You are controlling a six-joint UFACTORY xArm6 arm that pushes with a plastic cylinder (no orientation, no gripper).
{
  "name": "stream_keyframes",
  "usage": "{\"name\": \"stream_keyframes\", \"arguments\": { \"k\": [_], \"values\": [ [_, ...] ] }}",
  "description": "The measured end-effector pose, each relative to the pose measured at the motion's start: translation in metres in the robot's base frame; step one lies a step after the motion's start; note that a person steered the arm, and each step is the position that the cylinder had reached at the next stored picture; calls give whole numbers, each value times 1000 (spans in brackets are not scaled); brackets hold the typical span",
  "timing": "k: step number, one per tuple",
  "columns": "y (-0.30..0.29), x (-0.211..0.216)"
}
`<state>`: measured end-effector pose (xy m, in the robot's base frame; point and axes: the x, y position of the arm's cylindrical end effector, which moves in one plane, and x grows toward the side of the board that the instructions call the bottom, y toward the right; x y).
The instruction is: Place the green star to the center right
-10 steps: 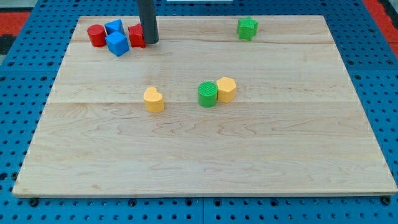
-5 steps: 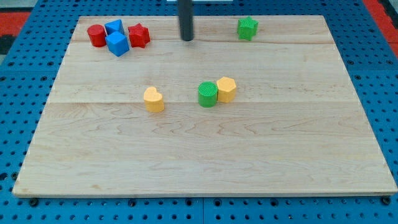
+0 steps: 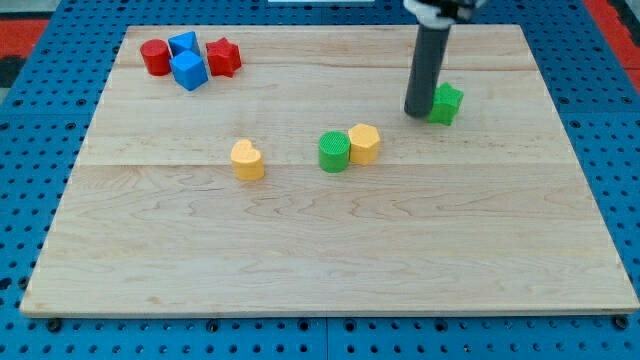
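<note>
At the far left of the wooden surface (image 3: 150, 260) sit a red cylinder (image 3: 154, 57), two blue blocks (image 3: 187, 62) and a red star (image 3: 223, 56); nearer, toward the middle, lie a yellow heart-like block (image 3: 246, 160), a green cylinder (image 3: 334, 151) and a yellow hexagonal block (image 3: 364, 144) touching it. Right of these, my tip (image 3: 417, 112) rests against the left side of the green star (image 3: 446, 103), which lies right of centre in the far half. There is no pincer, only the rod.

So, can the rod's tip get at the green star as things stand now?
Probably yes. My tip is right against the green star, on its left in the view, and nothing lies between them.
</note>
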<state>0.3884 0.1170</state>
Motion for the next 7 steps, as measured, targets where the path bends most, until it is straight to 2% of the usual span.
{"name": "stream_keyframes", "arguments": {
  "k": [2,3,4,5,6,7],
  "values": [
    [-11,-54],
    [40,-14],
    [40,-3],
    [56,-47],
    [90,-63],
    [112,-47]
  ]
}}
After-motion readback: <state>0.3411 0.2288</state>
